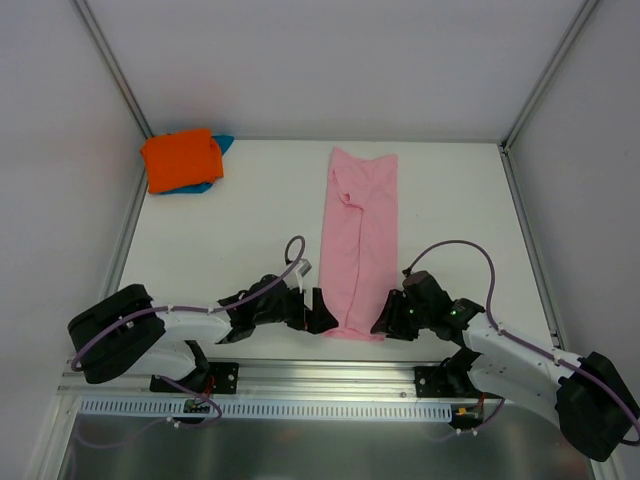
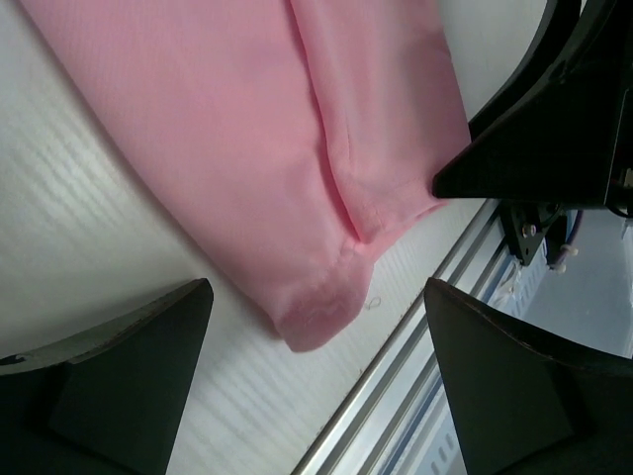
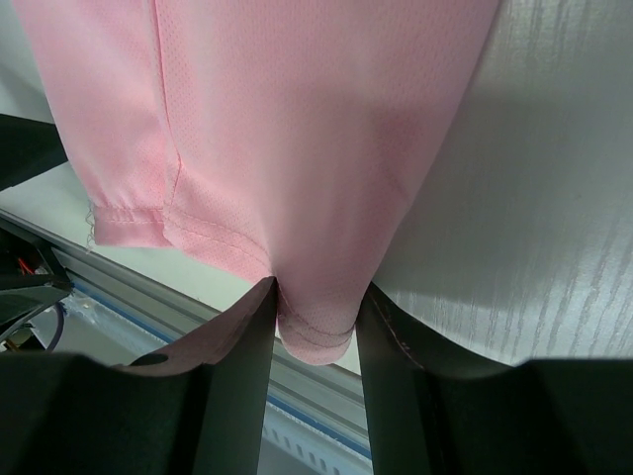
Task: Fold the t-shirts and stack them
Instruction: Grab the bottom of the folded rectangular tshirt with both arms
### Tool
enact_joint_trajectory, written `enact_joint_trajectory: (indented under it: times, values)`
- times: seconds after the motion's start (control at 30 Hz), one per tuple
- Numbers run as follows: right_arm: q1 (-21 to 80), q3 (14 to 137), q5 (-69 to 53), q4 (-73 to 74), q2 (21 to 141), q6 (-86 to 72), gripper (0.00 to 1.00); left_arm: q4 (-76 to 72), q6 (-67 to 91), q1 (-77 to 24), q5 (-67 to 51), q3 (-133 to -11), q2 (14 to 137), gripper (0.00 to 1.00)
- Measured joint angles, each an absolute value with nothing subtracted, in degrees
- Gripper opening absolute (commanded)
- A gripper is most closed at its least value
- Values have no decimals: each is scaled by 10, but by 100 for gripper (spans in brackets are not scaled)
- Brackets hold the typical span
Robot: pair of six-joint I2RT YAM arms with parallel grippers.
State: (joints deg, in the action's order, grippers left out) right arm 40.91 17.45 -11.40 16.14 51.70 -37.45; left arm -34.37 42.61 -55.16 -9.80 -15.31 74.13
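The overhead view alone shows the whole layout: the light pink t-shirt [image 1: 358, 240] lies folded into a long narrow strip down the middle of the white table [image 1: 240, 230], its hem at the near edge. The orange t-shirt [image 1: 180, 160] sits folded in the far left corner on top of the teal-blue t-shirt [image 1: 224, 143], well apart from the pink one

Both arms reach low and inward from their bases, forearms nearly flat over the table, and meet at the strip's near end, the left gripper [image 1: 318, 312] at its left corner and the right gripper [image 1: 385, 322] at its right corner

What the overhead view cannot settle, the wrist views do. From the left wrist, the left gripper [image 2: 316, 376] has its fingers [image 2: 129, 386] spread wide, the pink corner [image 2: 316, 317] lying on the table between them and touching neither; the aluminium rail [image 2: 396, 366] runs just beyond, and the right gripper's dark body [image 2: 554, 119] shows at the upper right. From the right wrist, the right gripper [image 3: 316, 332] is partly open around the hem of the light pink t-shirt [image 3: 297, 129], cloth bunched between its fingers [image 3: 237, 376]
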Motion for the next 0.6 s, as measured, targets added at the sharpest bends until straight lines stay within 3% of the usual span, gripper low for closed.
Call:
enact_joint_trajectory:
  times: [0.17, 0.2, 0.27, 0.3, 0.33, 0.5, 0.53, 0.57, 0.6]
  values:
    - [409, 175, -114, 162, 517, -374, 41, -406, 432, -552, -103, -182, 817, 82]
    - [409, 175, -114, 162, 517, -374, 41, -417, 434, -552, -105, -185, 828, 56]
    - [409, 176, -113, 164, 517, -373, 41, -423, 439, -551, -109, -192, 851, 29]
    - [409, 176, -113, 164, 517, -373, 41, -421, 440, -551, -115, -191, 863, 9]
    - [409, 176, -113, 166, 516, -372, 41, -420, 444, -551, -119, -191, 872, 1]
    - [410, 177, -109, 174, 515, -369, 31, -400, 440, -551, -133, -195, 874, 0]
    - [410, 177, -107, 177, 514, -368, 26, -392, 439, -551, -133, -195, 869, 0]
    - [410, 177, -105, 181, 514, -366, 12, -378, 438, -551, -133, -195, 861, 0]
    - [410, 177, -102, 186, 513, -364, 11, -366, 435, -551, -133, -195, 853, 0]
